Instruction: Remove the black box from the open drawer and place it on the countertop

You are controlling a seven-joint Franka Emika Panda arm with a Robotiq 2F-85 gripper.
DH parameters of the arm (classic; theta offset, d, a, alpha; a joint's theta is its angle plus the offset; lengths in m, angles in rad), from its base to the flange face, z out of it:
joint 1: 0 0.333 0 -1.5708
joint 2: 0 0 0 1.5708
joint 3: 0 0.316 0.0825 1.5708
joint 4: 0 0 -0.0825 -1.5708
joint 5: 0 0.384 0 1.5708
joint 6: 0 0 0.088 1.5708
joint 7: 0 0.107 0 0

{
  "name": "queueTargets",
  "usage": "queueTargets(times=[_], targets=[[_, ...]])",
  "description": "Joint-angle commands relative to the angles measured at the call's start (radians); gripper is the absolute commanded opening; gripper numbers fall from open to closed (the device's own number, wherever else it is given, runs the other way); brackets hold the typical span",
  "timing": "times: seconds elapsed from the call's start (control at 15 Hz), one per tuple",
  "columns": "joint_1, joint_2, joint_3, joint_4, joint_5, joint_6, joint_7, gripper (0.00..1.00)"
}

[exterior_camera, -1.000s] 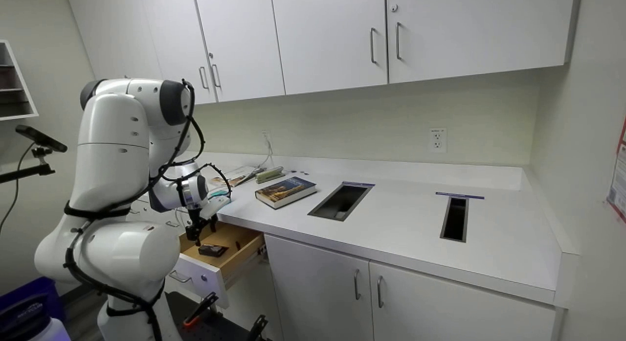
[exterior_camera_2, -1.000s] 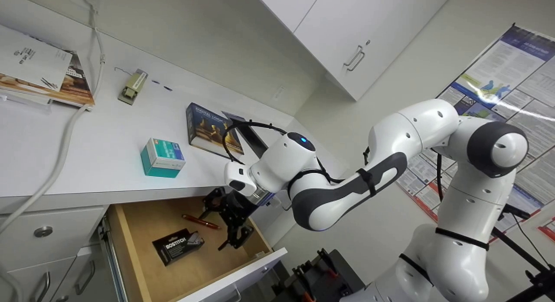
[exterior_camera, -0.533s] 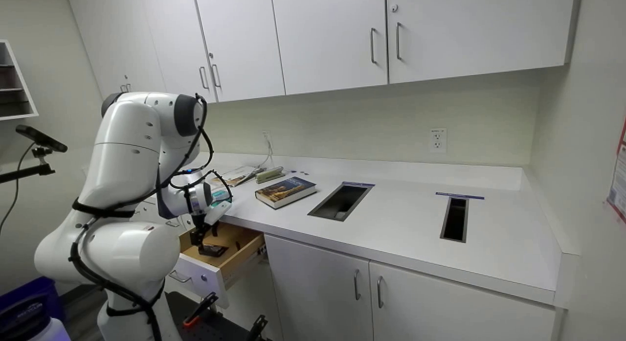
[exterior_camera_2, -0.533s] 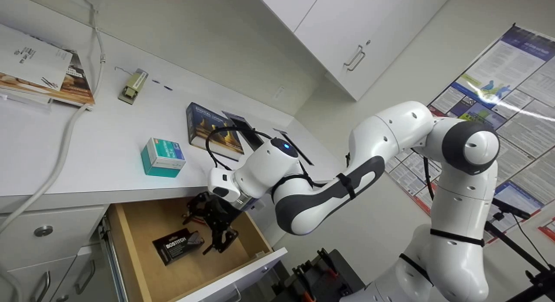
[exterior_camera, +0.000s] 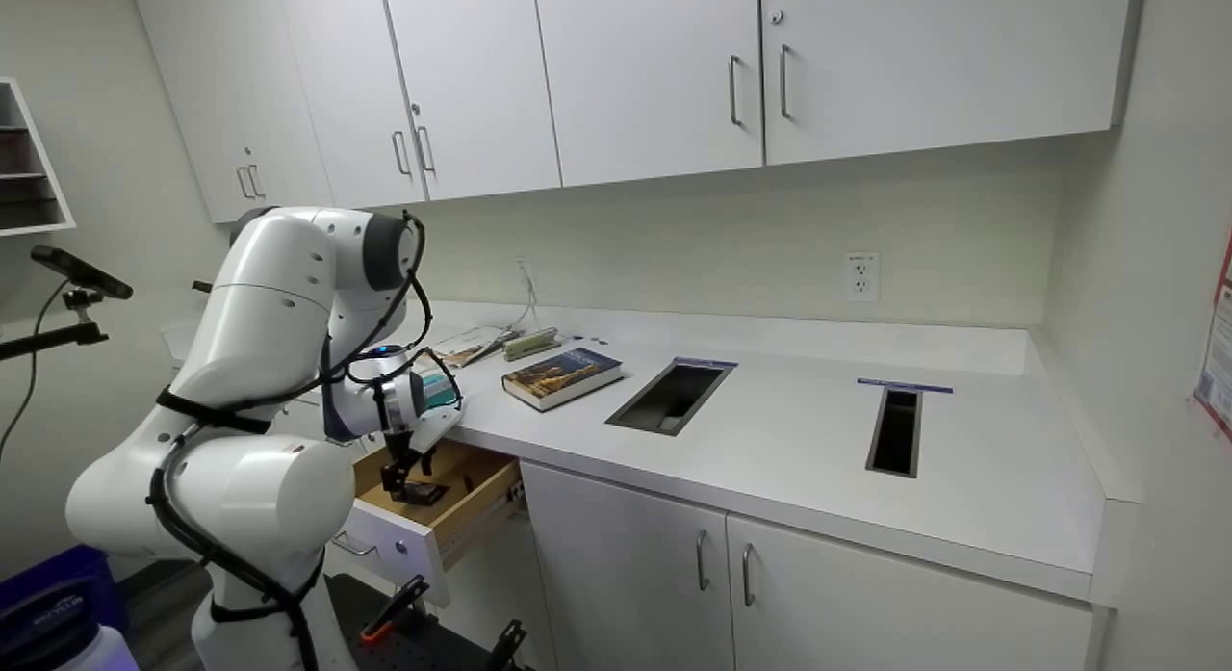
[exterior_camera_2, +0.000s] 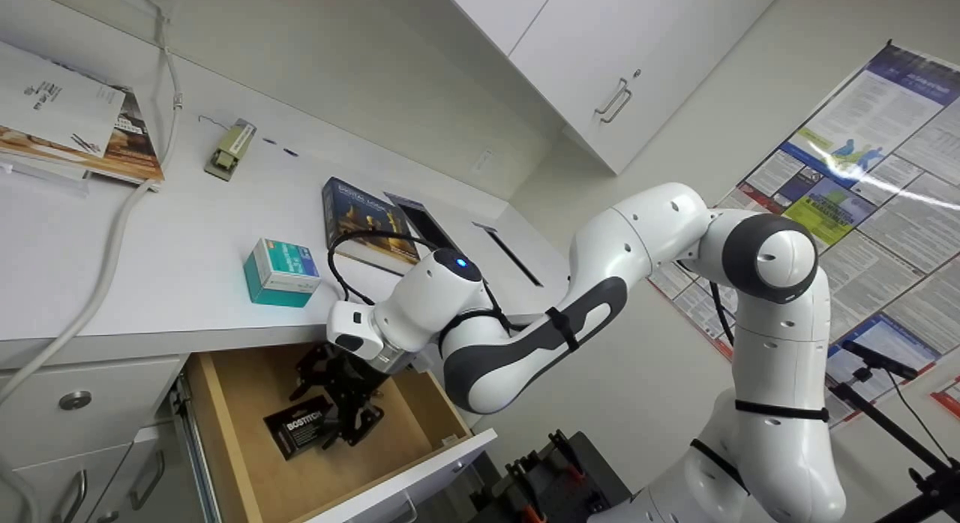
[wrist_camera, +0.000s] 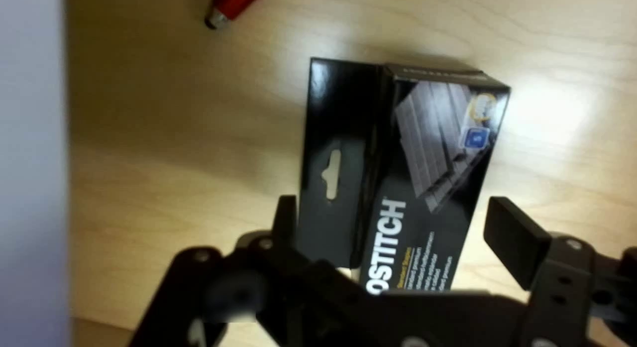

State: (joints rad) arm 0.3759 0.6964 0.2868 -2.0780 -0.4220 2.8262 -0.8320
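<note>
Gripper [wrist_camera: 400,230] has its fingers wide apart; in the wrist view, the black box [wrist_camera: 405,173] is seen between them. It lies inside the open drawer [exterior_camera_2: 300,482].

The box [wrist_camera: 428,158] and pen [wrist_camera: 236,6] in the drawer [exterior_camera_2: 285,482], the book [exterior_camera: 563,377] on the counter [exterior_camera: 789,440]

In the wrist view we see the box between the fingers [wrist_camera: 517,242] and the pen to its upper left. The drawer juts from under the counter. On top, in an exterior view, we find papers [exterior_camera_2: 60,118] at left, the carton [exterior_camera_2: 281,275] right of them and the book farther right. In an exterior view, two openings [exterior_camera: 669,399] lie right of the book.
</note>
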Motion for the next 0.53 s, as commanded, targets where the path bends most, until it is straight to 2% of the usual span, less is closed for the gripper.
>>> queueTargets(times=[0.0, 0.4, 0.47], targets=[[0.021, 0.034, -0.017, 0.042, -0.028, 0.017, 0.032, 0.66], [0.026, 0.043, -0.017, 0.062, -0.030, 0.017, 0.035, 0.19], [0.028, 0.044, -0.018, 0.065, -0.031, 0.017, 0.035, 0.19]])
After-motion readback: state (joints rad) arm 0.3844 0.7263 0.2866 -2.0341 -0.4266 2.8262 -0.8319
